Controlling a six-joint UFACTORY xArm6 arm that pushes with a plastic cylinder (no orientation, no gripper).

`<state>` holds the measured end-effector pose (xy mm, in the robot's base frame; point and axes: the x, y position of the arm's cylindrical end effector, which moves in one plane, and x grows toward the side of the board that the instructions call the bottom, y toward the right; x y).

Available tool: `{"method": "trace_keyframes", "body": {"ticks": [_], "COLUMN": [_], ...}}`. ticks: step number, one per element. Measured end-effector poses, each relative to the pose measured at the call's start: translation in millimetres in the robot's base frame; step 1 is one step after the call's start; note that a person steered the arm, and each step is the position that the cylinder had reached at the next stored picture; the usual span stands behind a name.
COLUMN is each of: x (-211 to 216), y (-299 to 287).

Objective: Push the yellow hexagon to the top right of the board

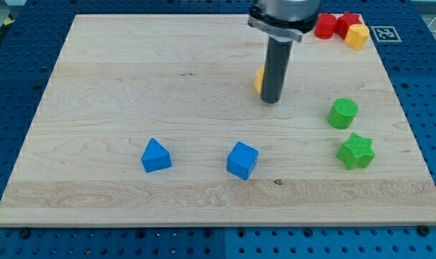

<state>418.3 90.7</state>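
Dark rod, no claw, nothing held, my tip (270, 100) down on pale wooden board (132, 86) | small yellow-orange block, probably the hexagon (258, 79), mostly hidden, just behind rod | green cylinder block (342, 113), green star block (356, 151) to tip's right | blue cube block (242, 160), blue triangular block (155, 155) below-left

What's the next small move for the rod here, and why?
Probably a short slide round to the view's left of the part-hidden yellow block, then push right and up. My tip stands at that block's near side, so pushing now would send it straight toward the back, not to the top right corner, where two red blocks and another yellow block already sit.
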Motion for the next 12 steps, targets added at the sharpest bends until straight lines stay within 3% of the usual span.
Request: {"method": "trace_keyframes", "body": {"ticks": [2,5,7,8,12], "x": [-16.7,-0.6,4.7,-12.3,-75.4], "y": [3.4,-0.5,-62.0,-67.2,78.1]}}
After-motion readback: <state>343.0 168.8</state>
